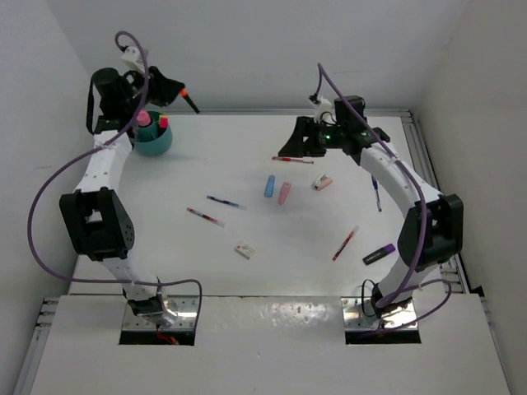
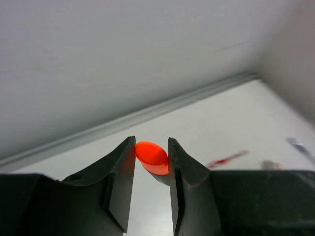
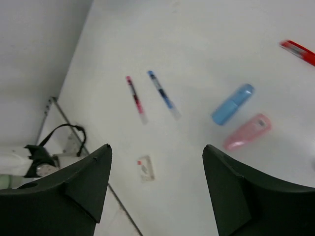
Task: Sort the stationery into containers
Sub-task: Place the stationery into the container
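My left gripper [image 1: 179, 90] [image 2: 151, 140] hangs above the table's far left corner, shut on a black highlighter with an orange end [image 1: 192, 103] [image 2: 152, 156]. Just below it stands the teal cup [image 1: 153, 145], with pink and red stationery upright inside. My right gripper [image 1: 291, 149] [image 3: 156, 147] is open and empty, over a red pen [image 1: 293, 160] [image 3: 298, 51]. On the table lie a blue eraser [image 1: 269, 187] [image 3: 232, 103], a pink eraser [image 1: 284, 193] [image 3: 247, 131], a blue pen [image 1: 225, 202] [image 3: 164, 94], a red pen [image 1: 204, 216] [image 3: 135, 98] and a small white eraser [image 1: 244, 250] [image 3: 146, 168].
Further right lie a small peach stapler [image 1: 323, 182], a blue pen [image 1: 375, 193], another red pen [image 1: 345, 243] and a purple-ended highlighter [image 1: 379, 254]. White walls close the table at the back and sides. A metal rail [image 1: 424, 156] runs along the right edge.
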Action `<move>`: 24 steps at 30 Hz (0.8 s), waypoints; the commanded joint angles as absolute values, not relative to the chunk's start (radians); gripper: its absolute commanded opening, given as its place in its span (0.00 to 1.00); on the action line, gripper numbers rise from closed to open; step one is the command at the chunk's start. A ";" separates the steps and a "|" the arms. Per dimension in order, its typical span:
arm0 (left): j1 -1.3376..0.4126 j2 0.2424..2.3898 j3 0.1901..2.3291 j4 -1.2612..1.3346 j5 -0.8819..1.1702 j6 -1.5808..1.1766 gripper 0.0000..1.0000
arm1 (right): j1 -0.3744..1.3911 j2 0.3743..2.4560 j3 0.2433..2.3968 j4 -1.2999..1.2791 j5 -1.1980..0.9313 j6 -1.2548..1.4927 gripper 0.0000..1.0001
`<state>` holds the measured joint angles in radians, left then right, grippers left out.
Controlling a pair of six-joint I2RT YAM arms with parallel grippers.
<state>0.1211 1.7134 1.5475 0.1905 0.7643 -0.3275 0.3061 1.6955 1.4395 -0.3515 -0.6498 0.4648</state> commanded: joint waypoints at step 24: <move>0.169 2.077 1.829 0.065 0.206 0.235 0.00 | 0.049 1.542 1.227 -0.489 -0.592 0.204 0.70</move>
